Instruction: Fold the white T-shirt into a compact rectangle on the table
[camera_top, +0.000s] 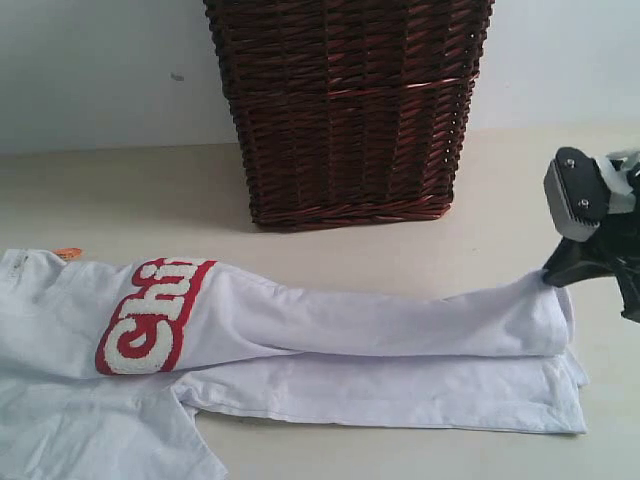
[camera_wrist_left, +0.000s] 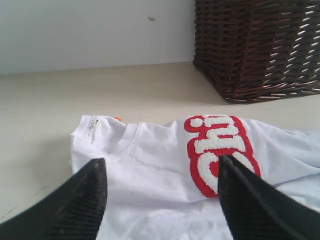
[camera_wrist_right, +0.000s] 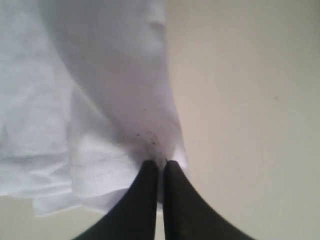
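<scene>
My right hand carries a grey housing with two dark screws; my left hand has black, finely ribbed wedge fingers.

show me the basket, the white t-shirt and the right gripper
basket (camera_top: 345, 110): exterior view, middle of its woven front
white T-shirt (camera_wrist_left: 220, 147): left wrist view, on its red-outlined lettering
right gripper (camera_wrist_right: 161, 166): right wrist view, between its fingertips

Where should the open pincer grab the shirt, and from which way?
Probably the collar end, coming from above and from the table beyond it. The shirt lies flat in a long strip, so only an edge gives a lip to pinch. The right pincer clamps the opposite end; the left pincer hangs open over the collar.
</scene>
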